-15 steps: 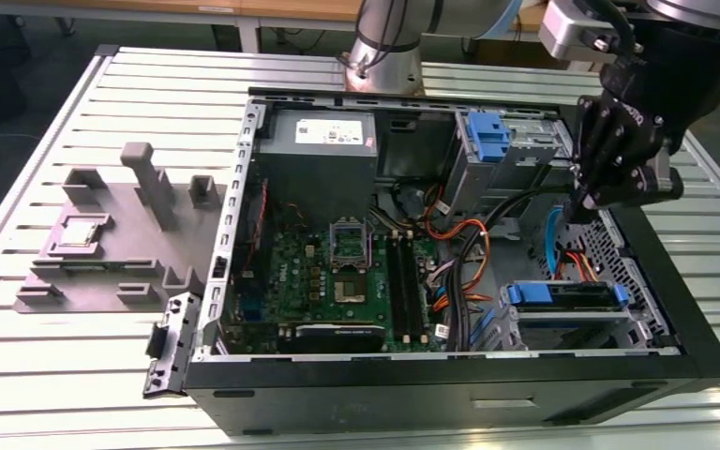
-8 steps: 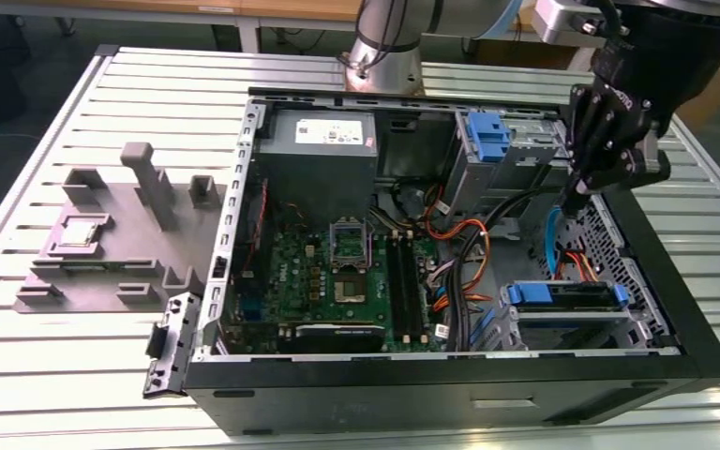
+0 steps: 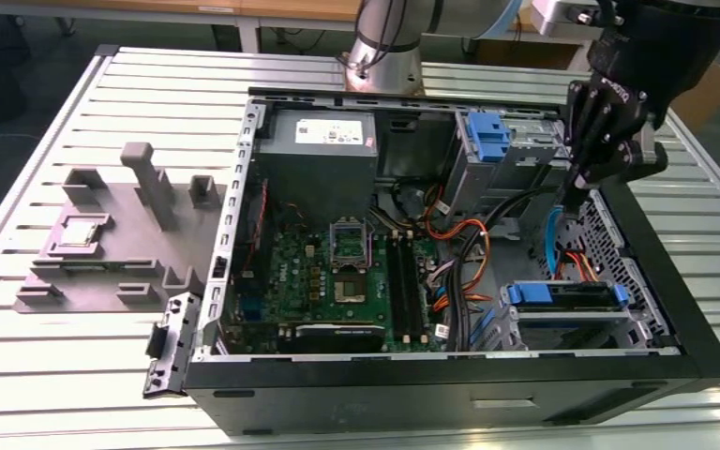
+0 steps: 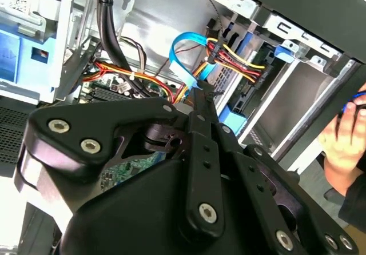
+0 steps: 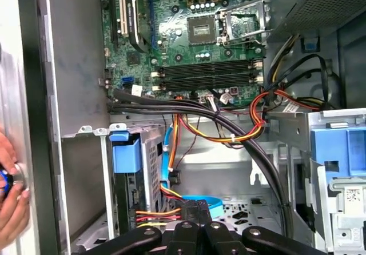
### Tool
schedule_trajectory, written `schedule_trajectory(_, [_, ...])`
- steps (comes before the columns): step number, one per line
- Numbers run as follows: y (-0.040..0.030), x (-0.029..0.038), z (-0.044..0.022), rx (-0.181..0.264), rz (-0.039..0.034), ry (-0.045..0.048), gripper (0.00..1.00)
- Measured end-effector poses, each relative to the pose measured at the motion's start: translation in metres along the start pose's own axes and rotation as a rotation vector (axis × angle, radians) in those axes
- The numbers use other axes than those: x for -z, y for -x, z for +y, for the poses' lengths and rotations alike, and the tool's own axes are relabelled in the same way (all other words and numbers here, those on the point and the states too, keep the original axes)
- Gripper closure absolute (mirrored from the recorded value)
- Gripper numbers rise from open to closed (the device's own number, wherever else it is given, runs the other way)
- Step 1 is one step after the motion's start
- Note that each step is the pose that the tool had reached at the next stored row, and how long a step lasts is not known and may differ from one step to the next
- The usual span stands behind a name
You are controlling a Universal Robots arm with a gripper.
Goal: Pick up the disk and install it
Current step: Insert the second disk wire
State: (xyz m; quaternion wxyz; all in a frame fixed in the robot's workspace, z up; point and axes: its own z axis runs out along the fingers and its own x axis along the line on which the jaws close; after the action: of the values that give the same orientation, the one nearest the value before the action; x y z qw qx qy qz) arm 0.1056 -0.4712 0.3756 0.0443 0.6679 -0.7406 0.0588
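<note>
The disk (image 3: 569,295) lies flat in the drive cage (image 3: 585,323) at the front corner of the open computer case, on the exterior view's right. Its blue rail end (image 3: 529,294) faces the motherboard. Both wrist views look down on that blue rail end (image 5: 125,155) (image 4: 233,119) in the cage slot. My gripper (image 3: 576,192) hangs above the case's right wall, behind the cage and well above the disk. Its fingers are shut with nothing between them, tips together in both wrist views (image 4: 200,95) (image 5: 198,227).
Bundled black, orange and blue cables (image 5: 229,132) run between motherboard (image 3: 335,272) and cage, under the gripper. An empty blue bracket (image 3: 491,136) sits at the case's back. A person's hand (image 4: 343,135) rests outside the case wall. A grey fixture (image 3: 110,234) stands on the table, exterior view's left.
</note>
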Motion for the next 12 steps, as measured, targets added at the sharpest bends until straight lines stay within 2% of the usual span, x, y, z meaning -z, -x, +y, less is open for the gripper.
schedule_trajectory(2, [0.0022, 0.0002, 0.0001, 0.000, 0.0122, -0.0012, 0.90])
schedule_trajectory(4, [0.0045, 0.0002, 0.0000, 0.000, 0.0196, -0.0020, 0.89])
schedule_trajectory(5, [0.0057, 0.0001, 0.0000, 0.000, 0.0201, -0.0020, 0.84])
schedule_trajectory(6, [0.0066, 0.0000, 0.0000, 0.000, 0.0203, -0.0021, 0.84])
schedule_trajectory(7, [0.0072, -0.0003, -0.0001, 0.000, 0.0202, -0.0021, 0.77])
schedule_trajectory(8, [0.0077, -0.0005, -0.0001, 0.000, 0.0214, -0.0021, 0.77])
schedule_trajectory(9, [0.0082, -0.0009, -0.0001, 0.000, 0.0229, -0.0023, 0.70])
schedule_trajectory(12, [0.0097, -0.0029, 0.0000, 0.000, 0.0307, -0.0032, 0.70])
